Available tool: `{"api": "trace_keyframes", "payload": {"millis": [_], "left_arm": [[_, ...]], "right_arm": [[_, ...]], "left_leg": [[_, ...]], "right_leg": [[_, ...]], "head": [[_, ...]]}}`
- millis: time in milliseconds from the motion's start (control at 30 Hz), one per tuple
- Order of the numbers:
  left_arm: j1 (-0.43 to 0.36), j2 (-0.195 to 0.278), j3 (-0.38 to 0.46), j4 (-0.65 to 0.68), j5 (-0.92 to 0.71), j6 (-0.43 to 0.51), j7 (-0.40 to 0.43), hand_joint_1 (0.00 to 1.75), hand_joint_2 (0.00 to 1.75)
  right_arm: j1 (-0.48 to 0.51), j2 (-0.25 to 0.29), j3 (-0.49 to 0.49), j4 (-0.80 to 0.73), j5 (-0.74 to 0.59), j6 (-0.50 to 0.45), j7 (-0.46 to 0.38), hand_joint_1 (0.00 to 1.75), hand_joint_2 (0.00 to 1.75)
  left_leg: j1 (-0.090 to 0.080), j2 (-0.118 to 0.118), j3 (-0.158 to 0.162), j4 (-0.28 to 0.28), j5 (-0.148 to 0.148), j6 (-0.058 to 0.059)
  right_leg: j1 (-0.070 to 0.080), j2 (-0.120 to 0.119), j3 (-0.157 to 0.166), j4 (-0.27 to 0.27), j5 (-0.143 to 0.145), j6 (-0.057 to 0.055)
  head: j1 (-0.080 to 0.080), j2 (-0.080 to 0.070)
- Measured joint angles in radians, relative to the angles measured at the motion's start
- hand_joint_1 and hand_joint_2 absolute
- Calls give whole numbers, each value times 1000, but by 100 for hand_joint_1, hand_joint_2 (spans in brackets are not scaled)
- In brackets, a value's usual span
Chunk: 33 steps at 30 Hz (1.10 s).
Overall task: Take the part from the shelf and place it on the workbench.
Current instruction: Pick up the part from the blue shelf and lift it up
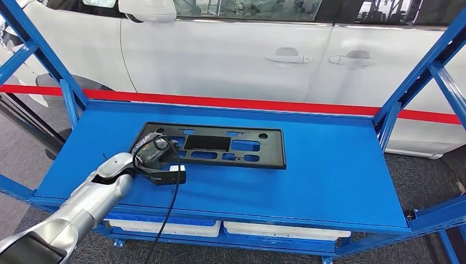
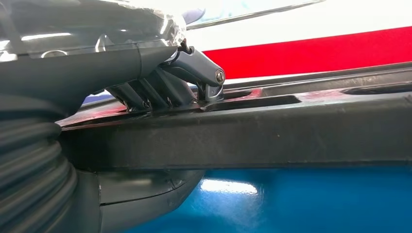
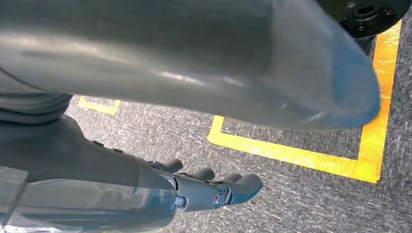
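The part is a flat black plastic frame (image 1: 220, 146) with several cut-outs, lying flat on the blue shelf board (image 1: 329, 176). My left hand (image 1: 151, 157) is at its near left corner. In the left wrist view the dark fingers (image 2: 194, 73) lie over the top of the frame's bar (image 2: 291, 131) and the thick thumb (image 2: 145, 194) sits beneath it, so the hand grips the edge. The right hand (image 3: 209, 189) hangs over the grey floor, its fingers loosely extended and holding nothing.
Blue shelf uprights rise at the left (image 1: 33, 49) and right (image 1: 423, 71). A white car (image 1: 231, 55) with a red band stretched in front of it stands close behind the shelf. White bins (image 1: 280, 230) sit on the level below. Yellow tape (image 3: 291, 155) marks the floor.
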Motion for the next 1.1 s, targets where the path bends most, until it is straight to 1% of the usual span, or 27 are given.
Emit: {"api": "trace_keyframes", "payload": {"millis": [167, 433, 533, 600, 700, 767, 867, 967, 1067, 1100], "left_arm": [[2, 1, 0, 0, -1, 6, 0, 175, 175], [19, 3, 4, -2, -1, 54, -12, 175, 175], [30, 5, 12, -10, 17, 89, -29, 175, 175], [51, 7, 31, -31, 72, 123, -56, 175, 175], [115, 8, 103, -121, 239, 134, -100, 175, 175], [165, 7, 160, -212, 302, 126, -93, 175, 175], [224, 19, 214, -356, 261, 145, -63, 175, 175], [264, 39, 247, -490, 188, 207, -52, 175, 175], [290, 55, 269, -590, 152, 248, -51, 175, 175], [297, 60, 274, -614, 132, 262, -48, 175, 175]], "right_arm": [[0, 0, 0, 0, 0, 0, 0, 0, 0], [1, 0, 0, 0, -2, -6, -1, 0, 0], [1, 0, 0, 0, -4, -8, -3, 0, 0], [2, 0, 0, 0, -8, -9, -5, 0, 0], [10, 0, 0, 0, -20, -12, -13, 0, 0], [16, 0, -1, 0, -27, -14, -18, 0, 0], [25, 0, -3, 0, -35, -16, -22, 0, 0], [33, 0, -6, 0, -40, -19, -25, 0, 0], [35, 0, -7, 0, -42, -21, -28, 0, 0], [35, 0, -8, 0, -42, -22, -28, 0, 0]], "left_leg": [[0, 0, 0, 0, 0, 0], [0, 0, 0, 0, 0, 0], [0, 0, 0, 0, 0, 0], [0, 0, 0, 0, 0, 0], [0, 0, 0, 0, 0, 0], [0, 0, -1, 0, 0, 0], [0, 0, -4, 0, 0, 0], [0, 0, -5, 0, 0, 0], [0, 0, -6, 0, -1, 0], [-2, 0, -6, 3, -1, 2]], "right_leg": [[0, 0, 0, 0, 0, 0], [0, 0, 0, 0, 0, 0], [0, 0, 0, 0, 0, 0], [0, 0, 0, 0, 0, 0], [0, 0, 0, 0, -1, 0], [0, -1, -1, 0, -1, 0], [0, 0, -4, 0, -1, 0], [0, 0, -5, 0, -1, -1], [0, 0, -6, 0, -2, -1], [-3, 0, -5, -1, -1, 1]], "head": [[0, 0], [0, 0], [0, 0], [0, 0], [0, 0], [0, 0], [0, 0], [0, 0], [0, 0], [0, 0]]}}
